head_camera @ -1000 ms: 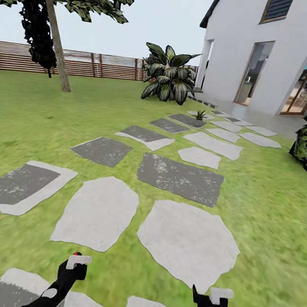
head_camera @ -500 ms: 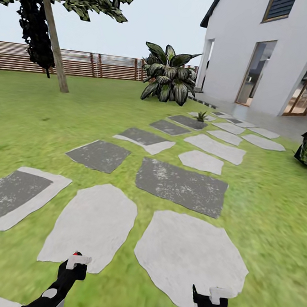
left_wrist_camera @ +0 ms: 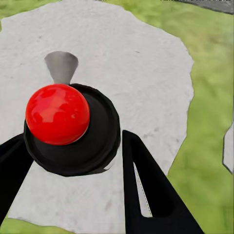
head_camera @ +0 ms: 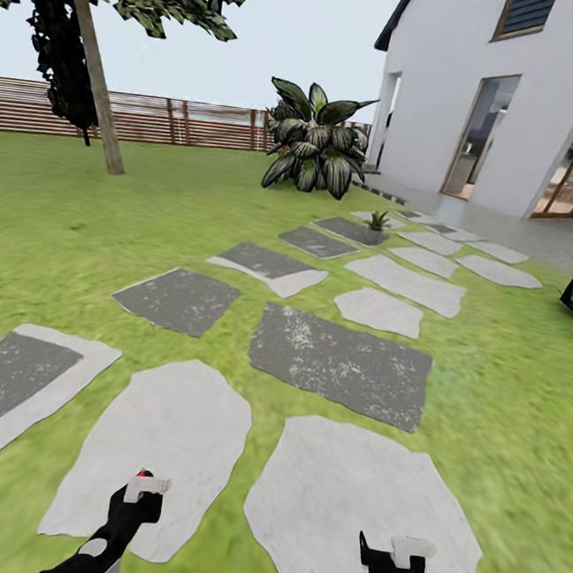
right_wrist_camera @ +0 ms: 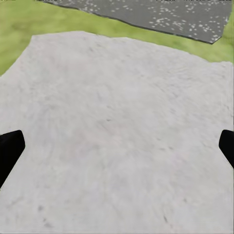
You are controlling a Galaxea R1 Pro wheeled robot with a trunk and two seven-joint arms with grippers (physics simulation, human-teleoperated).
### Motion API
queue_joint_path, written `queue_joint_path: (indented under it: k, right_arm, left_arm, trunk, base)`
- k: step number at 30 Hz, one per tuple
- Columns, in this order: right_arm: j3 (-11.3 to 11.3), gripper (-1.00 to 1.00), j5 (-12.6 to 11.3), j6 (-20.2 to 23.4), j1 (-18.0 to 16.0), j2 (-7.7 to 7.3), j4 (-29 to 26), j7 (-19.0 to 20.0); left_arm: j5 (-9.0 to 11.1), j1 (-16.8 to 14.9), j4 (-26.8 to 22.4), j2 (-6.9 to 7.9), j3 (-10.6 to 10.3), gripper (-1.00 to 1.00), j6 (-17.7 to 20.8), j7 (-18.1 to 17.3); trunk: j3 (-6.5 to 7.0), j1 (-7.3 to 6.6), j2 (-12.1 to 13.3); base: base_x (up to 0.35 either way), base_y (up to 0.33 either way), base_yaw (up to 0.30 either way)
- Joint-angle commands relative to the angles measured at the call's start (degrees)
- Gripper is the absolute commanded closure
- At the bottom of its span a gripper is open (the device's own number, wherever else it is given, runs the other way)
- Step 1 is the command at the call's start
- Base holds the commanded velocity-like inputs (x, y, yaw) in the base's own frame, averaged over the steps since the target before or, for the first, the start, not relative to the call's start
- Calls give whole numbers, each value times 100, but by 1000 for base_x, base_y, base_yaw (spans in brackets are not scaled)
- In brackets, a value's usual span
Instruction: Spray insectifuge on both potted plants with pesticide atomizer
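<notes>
A: How far along are we?

B: The pickup looks done. The left end effector (left_wrist_camera: 73, 161) is pinched on the pesticide atomizer (left_wrist_camera: 66, 129): in the left wrist view its red top sits on a dark round body between the two black fingers. From the head view it is a red speck at the left end effector's tip, low over a pale stepping stone (head_camera: 157, 445).

A: And the right end effector (right_wrist_camera: 117, 148)?

B: Spread wide and holding nothing, hanging over another pale slab (head_camera: 358, 517).

A: Any spraying yet?

B: I'd judge none. One potted plant (head_camera: 379, 219), a small spiky rosette, sits far up the stone path near the house (head_camera: 485, 104), well apart from the robot. It's tiny from here, so I can't swear to its pot. The second plant I can't pick out.

A: So what's left?

B: Getting close, then coating both plants.
</notes>
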Motion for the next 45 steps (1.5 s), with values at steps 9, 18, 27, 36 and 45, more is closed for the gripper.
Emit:
queue_joint_path:
  k: [9,18,27,36,45]
  right_arm:
    - [-3,-100,1,-18,-3,0,4,-2]
    - [-3,-100,-1,-18,-3,0,4,-2]
    - [-3,-100,-1,-18,-3,0,4,-2]
    - [-3,-100,-1,-18,-3,0,4,-2]
    - [8,-100,25,-18,-3,0,4,39]
  left_arm:
    - [-1,-3,5,-2,15,100,-19,-3]
    - [-17,-3,5,-7,15,100,-19,-4]
    - [-17,-3,5,-19,7,100,-19,3]
    - [-18,-3,5,-20,15,100,-19,3]
    - [-18,-3,5,-20,14,100,-19,3]
  trunk:
    - [-5,2,-2]
    - [-5,2,-2]
    - [-5,2,-2]
    - [-5,2,-2]
    - [-5,2,-2]
  base:
    - [338,0,0]
    - [338,0,0]
    - [338,0,0]
    - [338,0,0]
    - [338,0,0]
